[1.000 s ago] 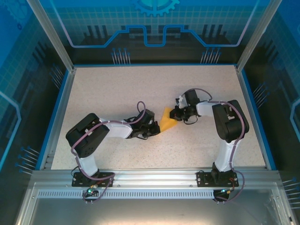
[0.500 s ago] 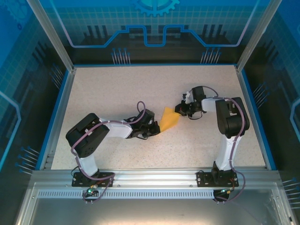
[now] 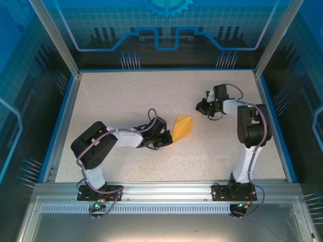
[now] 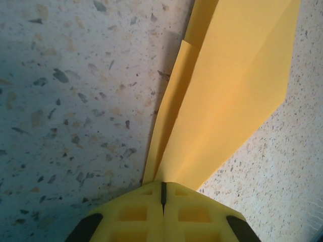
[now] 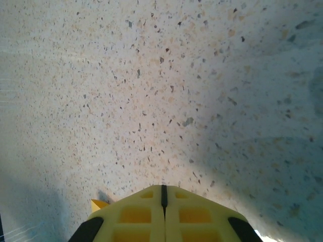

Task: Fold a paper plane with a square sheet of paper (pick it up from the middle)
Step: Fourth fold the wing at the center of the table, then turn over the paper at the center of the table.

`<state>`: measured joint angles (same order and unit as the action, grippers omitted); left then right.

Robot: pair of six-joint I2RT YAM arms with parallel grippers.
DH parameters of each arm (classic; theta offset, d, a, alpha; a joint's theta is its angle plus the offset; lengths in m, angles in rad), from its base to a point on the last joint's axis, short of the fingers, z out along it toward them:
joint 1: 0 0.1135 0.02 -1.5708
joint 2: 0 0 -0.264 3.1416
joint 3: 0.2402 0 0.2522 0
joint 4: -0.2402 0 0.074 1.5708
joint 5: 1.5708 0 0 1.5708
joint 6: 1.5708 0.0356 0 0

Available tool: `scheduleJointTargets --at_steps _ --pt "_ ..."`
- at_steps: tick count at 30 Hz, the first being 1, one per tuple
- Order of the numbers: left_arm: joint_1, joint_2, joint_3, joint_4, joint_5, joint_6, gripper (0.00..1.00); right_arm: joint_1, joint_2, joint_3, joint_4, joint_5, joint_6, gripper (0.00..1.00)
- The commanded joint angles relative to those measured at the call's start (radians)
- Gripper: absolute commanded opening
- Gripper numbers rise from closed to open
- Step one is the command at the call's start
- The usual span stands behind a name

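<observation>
Plenty of room on the table along its far edge and far-left corner; the paper plane, left arm and right arm block the middle and right.

Folded orange-yellow paper plane, creased lengthwise, narrow end pinched in the left claw.

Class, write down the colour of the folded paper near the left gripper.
Orange-yellow, plain and unmarked. The folded paper shows best in the left wrist view.

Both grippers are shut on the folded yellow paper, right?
Not quite. The left gripper is shut on the folded paper, but the right gripper is shut on nothing. The top external view shows it apart from the paper, over the table.
</observation>
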<state>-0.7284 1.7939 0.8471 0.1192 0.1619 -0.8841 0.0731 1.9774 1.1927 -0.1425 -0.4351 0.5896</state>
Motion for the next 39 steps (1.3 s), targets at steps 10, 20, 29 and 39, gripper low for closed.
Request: scheduleJointTargets --at_steps 10,20,29,39 --pt "0.018 -0.129 0.092 -0.111 -0.045 0.07 0.31 0.091 -0.291 -0.233 -0.057 0.033 -0.045 0.38" --pt "0.03 -0.091 0.091 -0.086 -0.039 0.077 0.38 0.2 -0.289 -0.301 0.008 -0.035 -0.019 0.43" --pt "0.034 -0.001 0.146 -0.111 -0.048 0.097 0.36 0.235 -0.215 -0.281 0.052 -0.049 0.01 0.4" --pt "0.044 0.067 0.176 -0.134 -0.059 0.094 0.3 0.25 -0.175 -0.263 0.061 -0.046 0.037 0.43"
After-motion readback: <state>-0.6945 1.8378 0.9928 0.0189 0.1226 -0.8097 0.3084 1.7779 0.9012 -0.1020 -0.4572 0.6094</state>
